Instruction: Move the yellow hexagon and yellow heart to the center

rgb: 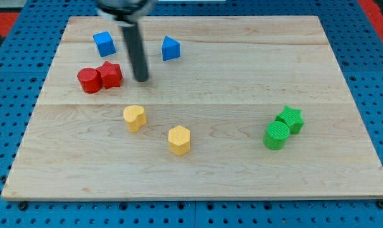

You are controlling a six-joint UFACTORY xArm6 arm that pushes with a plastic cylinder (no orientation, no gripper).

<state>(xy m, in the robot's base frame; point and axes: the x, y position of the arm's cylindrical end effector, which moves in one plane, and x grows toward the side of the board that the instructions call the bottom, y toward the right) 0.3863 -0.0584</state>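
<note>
The yellow heart (134, 117) lies left of the board's middle, toward the view's bottom. The yellow hexagon (179, 140) lies below and to the right of it, a short gap apart. My tip (142, 80) moves low over the board above the yellow heart, about a block's length away, and just right of the red star (110, 75). It touches no block.
A red cylinder (88, 80) touches the red star's left side. A blue cube (104, 44) and a blue triangular block (171, 48) sit near the view's top. A green star (290, 118) and green cylinder (276, 135) sit together at the right. The wooden board (343, 183) lies on blue pegboard.
</note>
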